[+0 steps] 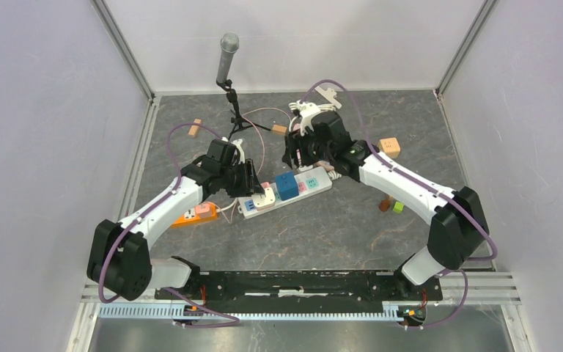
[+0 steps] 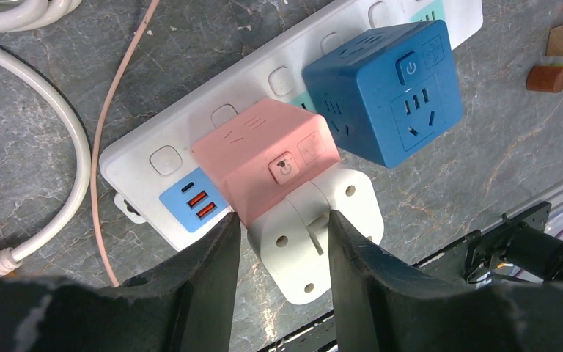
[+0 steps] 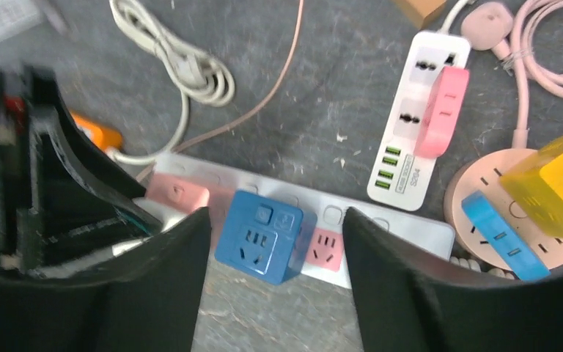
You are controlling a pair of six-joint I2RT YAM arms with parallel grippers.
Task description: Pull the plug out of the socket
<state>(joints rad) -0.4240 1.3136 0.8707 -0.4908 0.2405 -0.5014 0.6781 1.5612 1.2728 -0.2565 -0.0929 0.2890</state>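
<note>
A white power strip (image 1: 318, 182) lies across the middle of the table. A blue cube adapter (image 1: 286, 185) and a pink-and-white plug adapter (image 1: 266, 194) are plugged into it. In the left wrist view my left gripper (image 2: 282, 220) is closed on the white part (image 2: 315, 235) of the pink adapter (image 2: 264, 158), its fingers holding it. The blue cube (image 2: 385, 92) stands just beyond. My right gripper (image 3: 275, 216) is open and empty above the blue cube (image 3: 264, 236) and the strip (image 3: 403, 235).
A microphone on a stand (image 1: 227, 55) is at the back. An orange device (image 1: 194, 214) lies left of the strip. A wooden block (image 1: 390, 146) and small blocks (image 1: 391, 206) lie at the right. A second strip (image 3: 418, 121), a round pink socket (image 3: 476, 198) and a coiled white cable (image 3: 183, 66) lie behind.
</note>
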